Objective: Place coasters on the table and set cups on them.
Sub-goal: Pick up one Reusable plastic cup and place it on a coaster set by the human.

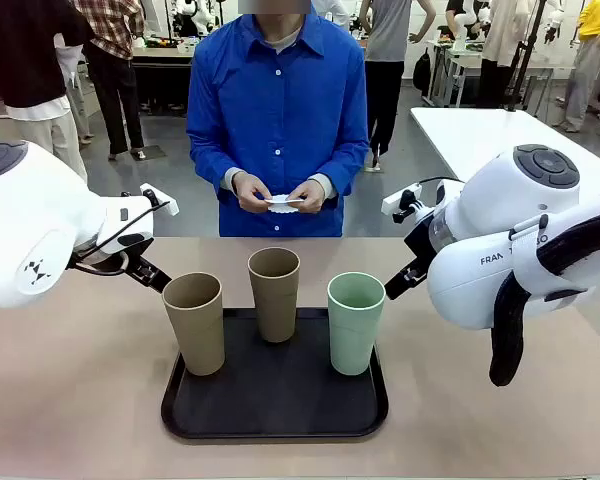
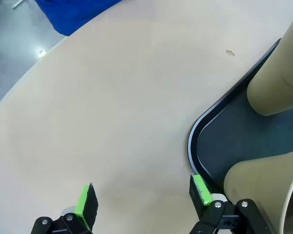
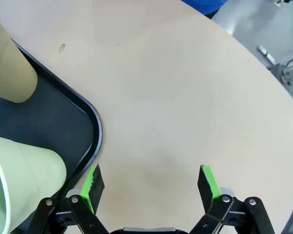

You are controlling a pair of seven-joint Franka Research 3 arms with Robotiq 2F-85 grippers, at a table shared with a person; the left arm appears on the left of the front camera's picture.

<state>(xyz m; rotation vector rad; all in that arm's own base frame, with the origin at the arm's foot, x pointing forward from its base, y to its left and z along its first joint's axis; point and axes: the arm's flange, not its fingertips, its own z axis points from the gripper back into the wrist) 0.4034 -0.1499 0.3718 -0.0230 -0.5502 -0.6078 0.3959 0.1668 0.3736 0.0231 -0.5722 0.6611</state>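
Front view is showing coasters [image 1: 282, 204] in the person's hands [image 1: 252, 190], cups [image 1: 274, 290] on the tray [image 1: 190, 420]. Left end effector [image 2: 141, 195] and right end effector [image 3: 149, 179] are hanging spread; cups, probably light and rigid, are suiting mid-wall pinches.

Middle of the table [image 1: 70, 400] is basically eaten up by the black tray [image 1: 275, 420], and the three cups [image 1: 274, 292] stand upright on it spread apart with clear gaps between them. Bare tabletop is wide open off the tray's left and right edges and along the table's far edge, with the person's hands [image 1: 280, 192] held together just beyond that edge. The left gripper [image 2: 142, 192] and right gripper [image 3: 151, 181] each hang spread wide over bare table, one finger right by the tray's rim.
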